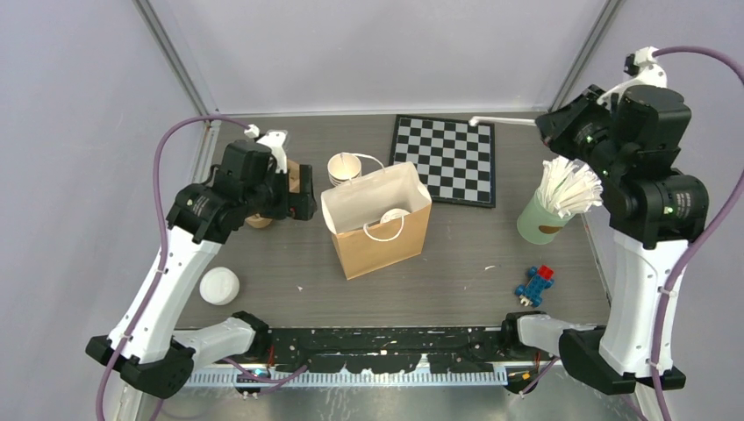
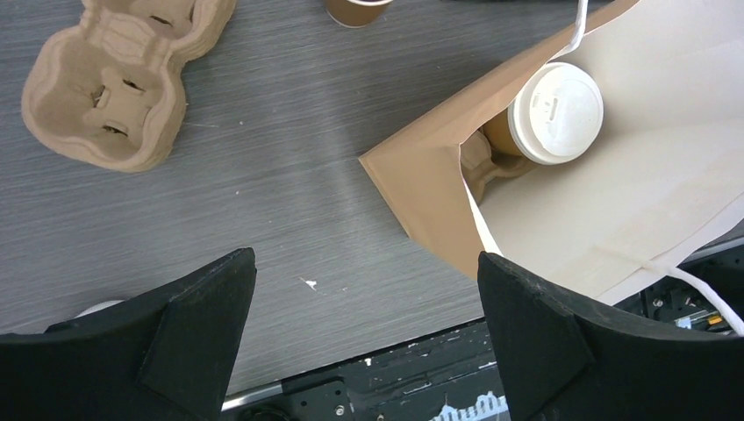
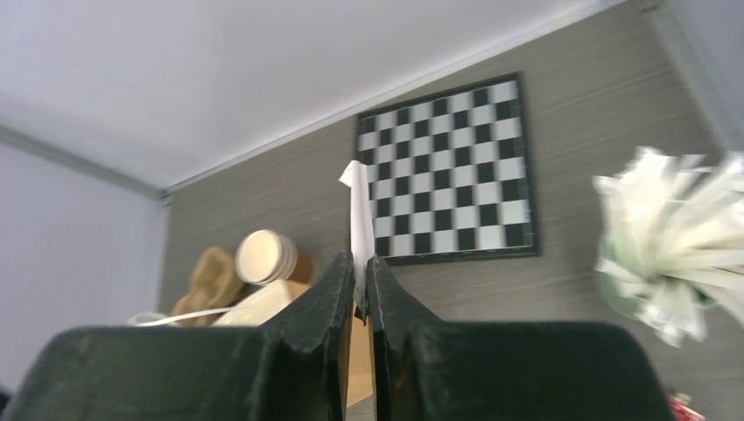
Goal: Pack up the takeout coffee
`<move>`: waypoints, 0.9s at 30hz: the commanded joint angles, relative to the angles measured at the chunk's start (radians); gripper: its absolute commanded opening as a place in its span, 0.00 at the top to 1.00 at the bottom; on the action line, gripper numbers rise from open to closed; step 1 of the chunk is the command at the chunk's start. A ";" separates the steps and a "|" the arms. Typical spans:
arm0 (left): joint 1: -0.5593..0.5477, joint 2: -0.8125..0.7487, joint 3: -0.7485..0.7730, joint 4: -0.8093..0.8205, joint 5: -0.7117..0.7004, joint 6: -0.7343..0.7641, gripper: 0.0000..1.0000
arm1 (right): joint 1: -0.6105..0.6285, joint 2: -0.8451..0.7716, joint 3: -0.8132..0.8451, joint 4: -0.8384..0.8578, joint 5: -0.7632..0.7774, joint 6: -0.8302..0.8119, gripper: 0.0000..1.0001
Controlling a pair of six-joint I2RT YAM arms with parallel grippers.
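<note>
**Task status.** The takeout coffee [image 2: 555, 112], a tan paper cup with a white lid, stands upright inside the brown paper bag [image 1: 386, 250]. The bag stands open-mouthed in the middle of the counter [image 1: 456, 254]. In the left wrist view the cup sits in a corner of the bag, seated in what appears to be a cardboard carrier [image 2: 481, 158], most of which is hidden. The main step, cup into bag, therefore reads as done. What remains is probably to add the straw [image 3: 360, 206] to the bag. Nothing shows whether the bag must also be closed.

**Left end effector.** The left end effector [image 2: 364, 263] has its fingers spread wide. It holds nothing and touches nothing. It hangs above the counter just to the left of the bag, and its camera looks down into the bag's mouth.

**Right end effector.** The right end effector [image 3: 361, 272] has its fingers pressed together, pinching the one white paper-wrapped straw. Most of the straw's length projects past the fingertips. In the top view the end effector is raised over the far right corner of the counter. The straw points left above the chessboard [image 1: 446, 158], well apart from the bag.

**Other items.**
- A green cup of wrapped straws [image 1: 553, 206] stands near the right edge.
- A stack of lidless cups [image 1: 345, 167] stands just behind the bag, toward the far edge.
- A loose white lid [image 1: 219, 285] lies near the left edge.
</note>
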 commanded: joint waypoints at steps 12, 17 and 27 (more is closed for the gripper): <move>-0.002 0.054 0.106 0.009 0.075 -0.146 0.00 | 0.002 -0.093 -0.238 0.361 -0.708 0.274 0.84; -0.002 0.050 0.103 0.008 0.067 -0.180 0.00 | 0.002 -0.175 -0.366 0.445 -0.803 0.290 0.83; -0.002 0.008 0.076 0.026 0.021 -0.225 0.00 | 0.014 -0.205 -0.541 0.546 -0.924 0.390 0.81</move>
